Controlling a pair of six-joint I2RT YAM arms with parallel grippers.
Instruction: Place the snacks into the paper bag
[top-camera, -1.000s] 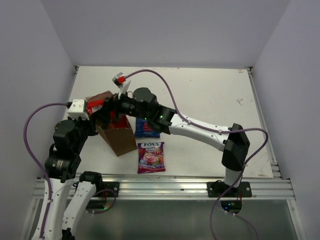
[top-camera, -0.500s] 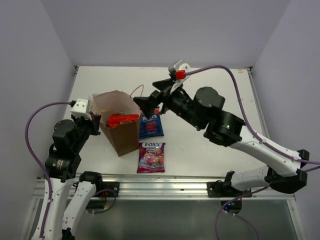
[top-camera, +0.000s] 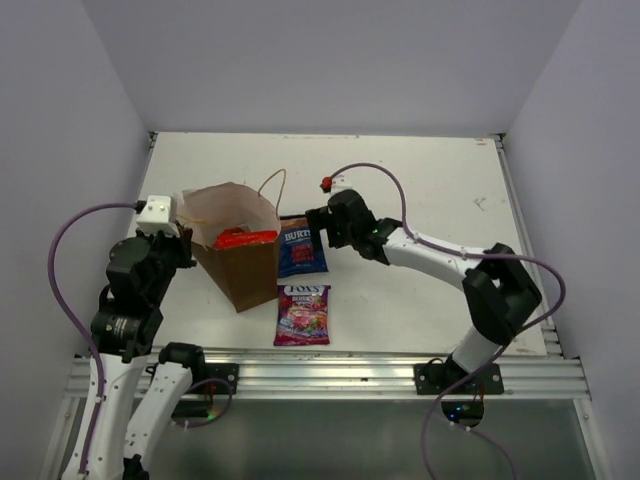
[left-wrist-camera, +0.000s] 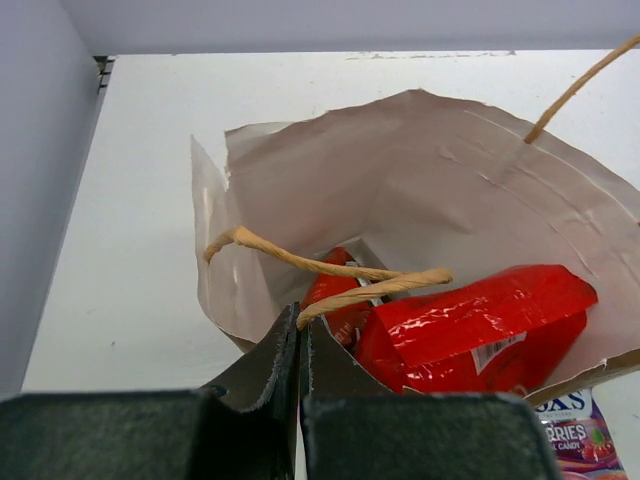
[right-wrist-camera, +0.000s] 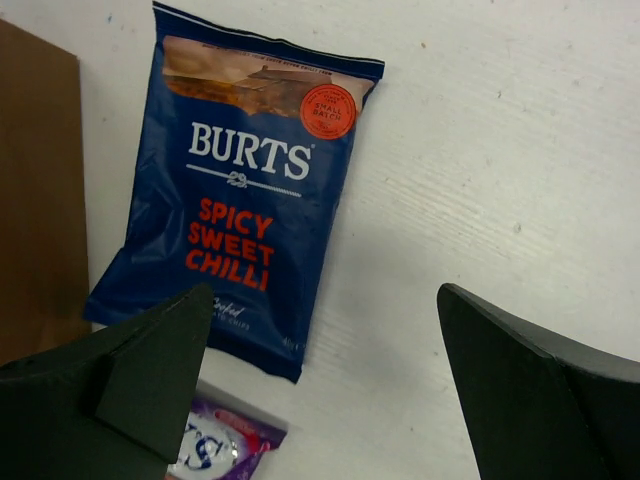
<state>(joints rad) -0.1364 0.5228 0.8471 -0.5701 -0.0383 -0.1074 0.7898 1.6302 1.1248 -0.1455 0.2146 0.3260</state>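
Note:
The brown paper bag stands upright at the left, mouth open. A long red-orange packet and a second red packet lie inside it; the long one also shows in the left wrist view. My left gripper is shut on the bag's near string handle, at the bag's left rim. The blue Burts bag lies flat on the table right of the paper bag. My right gripper is open and empty, low over the table at the Burts bag's right edge. The purple Fox's bag lies in front.
The bag's far string handle loops up behind its mouth. The brown bag wall is close on the left of my right gripper. White walls enclose the white table at left, back and right.
My right arm has left the mouth of the paper bag, swung up and right, then come down low beside the Burts bag. The red-orange packet stays in the bag. My left gripper has not moved.

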